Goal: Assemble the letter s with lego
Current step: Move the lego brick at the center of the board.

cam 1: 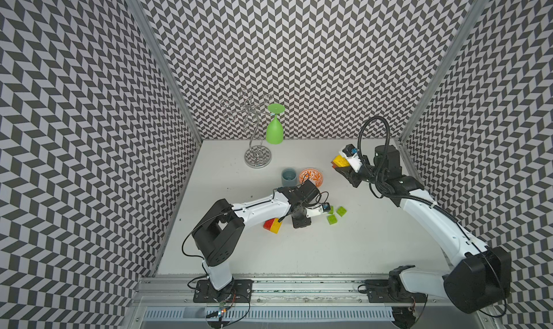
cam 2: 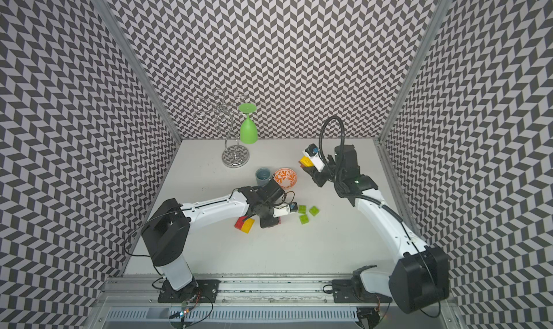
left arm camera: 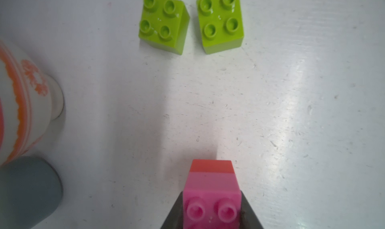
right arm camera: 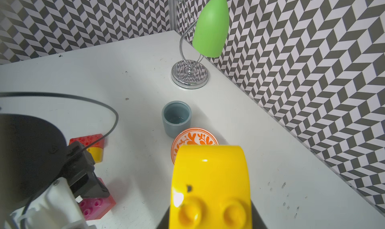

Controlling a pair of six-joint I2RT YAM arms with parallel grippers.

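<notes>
My left gripper (left arm camera: 212,209) is shut on a pink brick (left arm camera: 211,188) that sits on an orange-red brick (left arm camera: 211,166), low at the table. In a top view this gripper (cam 1: 300,222) is mid-table. Three lime green square bricks (cam 1: 341,211) (cam 2: 303,219) lie just to its right; two of them (left arm camera: 163,23) (left arm camera: 220,21) show in the left wrist view. A joined red and yellow piece (cam 1: 272,225) lies beside the left forearm. My right gripper (cam 1: 344,166) is raised at the back right, shut on a yellow brick (right arm camera: 210,182) joined to an orange-brown one (cam 1: 334,163).
An orange-patterned bowl (cam 1: 311,176) and a grey-blue cup (cam 1: 288,177) stand just behind the left gripper. A chrome glass rack (cam 1: 257,157) with a hanging green glass (cam 1: 274,130) stands at the back. Patterned walls enclose the table (cam 1: 329,252) on three sides.
</notes>
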